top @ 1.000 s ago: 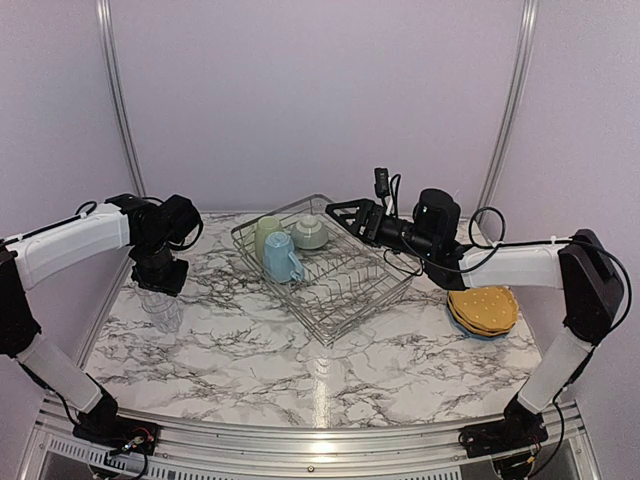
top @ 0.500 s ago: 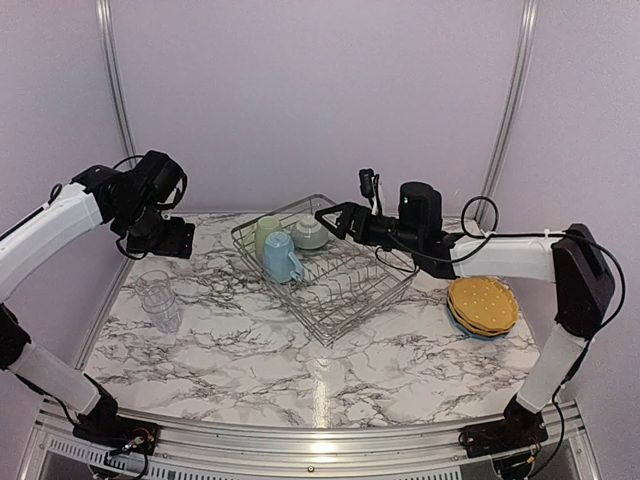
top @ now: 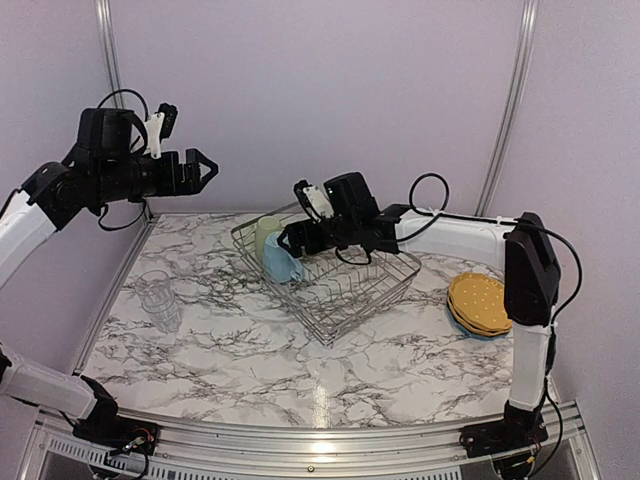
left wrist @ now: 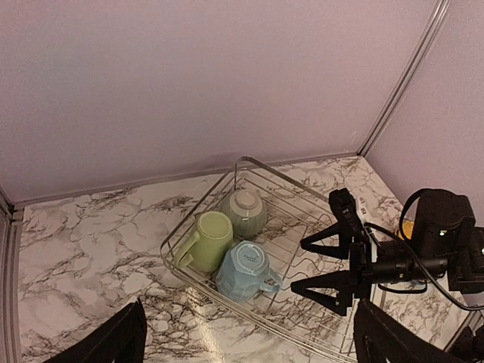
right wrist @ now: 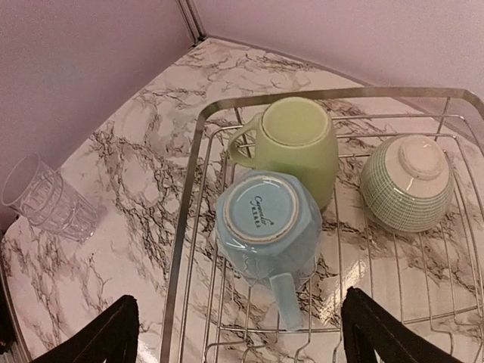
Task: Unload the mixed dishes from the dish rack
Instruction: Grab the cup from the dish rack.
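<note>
The dish rack (top: 372,298) stands at the middle back of the marble table. In it, upside down, are a light blue mug (top: 280,262) (right wrist: 266,227) (left wrist: 246,271), a pale green cup (top: 266,232) (right wrist: 296,144) (left wrist: 206,240) and a pale green bowl (right wrist: 407,181) (left wrist: 243,212). My right gripper (top: 292,240) (right wrist: 240,296) (left wrist: 298,265) hovers open just over the mug, with the mug's handle between its spread fingers and nothing held. Raised high over the table's left side, my left gripper (top: 212,170) (left wrist: 249,302) is open and empty. The clear glass (top: 160,298) (right wrist: 45,200) stands on the table at the left.
A stack of yellow-orange plates (top: 482,303) on a blue plate sits on the table at the right, beside my right arm's elbow. Aluminium posts rise at the back corners against the purple walls. The right arm stretches across the rack's back edge.
My left gripper has opened, let go of the glass and risen high, turning toward the rack. My right gripper has moved left across the rack to above the blue mug.
</note>
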Controlling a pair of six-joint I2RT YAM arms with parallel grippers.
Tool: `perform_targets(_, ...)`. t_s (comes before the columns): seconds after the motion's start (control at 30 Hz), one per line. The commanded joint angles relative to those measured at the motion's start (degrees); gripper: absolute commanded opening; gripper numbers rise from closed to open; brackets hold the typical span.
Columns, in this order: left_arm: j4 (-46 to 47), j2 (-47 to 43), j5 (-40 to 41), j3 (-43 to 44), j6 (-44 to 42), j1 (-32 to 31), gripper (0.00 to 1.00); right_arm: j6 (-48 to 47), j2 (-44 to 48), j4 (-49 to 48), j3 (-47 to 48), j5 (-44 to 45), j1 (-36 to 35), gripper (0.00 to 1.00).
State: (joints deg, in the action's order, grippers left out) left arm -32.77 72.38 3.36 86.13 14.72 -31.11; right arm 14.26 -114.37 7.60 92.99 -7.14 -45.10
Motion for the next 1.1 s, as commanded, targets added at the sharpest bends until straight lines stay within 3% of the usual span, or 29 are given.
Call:
perform_targets(0.0,14.1,-5.8,-3.1,-6.5,-3.1,-0.1,0.98,-9.4,-4.6,16.6,9.8,6.8,-0.2,0.86)
perform_targets(0.3,26.9,-18.1,1.0,-24.8,-6.0,-0.1,0.99,-15.4,-12.7,27.0,22.2,7.8,-0.2,0.66)
perform_targets(0.4,26.2,-19.5,2.7,-26.0,-7.0,-0.1,0.99,-15.7,-14.4,26.9,23.4,7.8,-0.2,0.60)
perform_targets(0.8,27.2,-22.6,7.1,-28.9,-9.1,-0.1,0.99,-14.9,-20.1,27.6,28.0,4.4,-0.1,0.55)
perform_targets(1.07,27.5,-22.0,7.7,-29.4,-9.9,-0.1,0.99,-15.6,-21.7,26.6,28.1,4.2,-0.2,0.42)
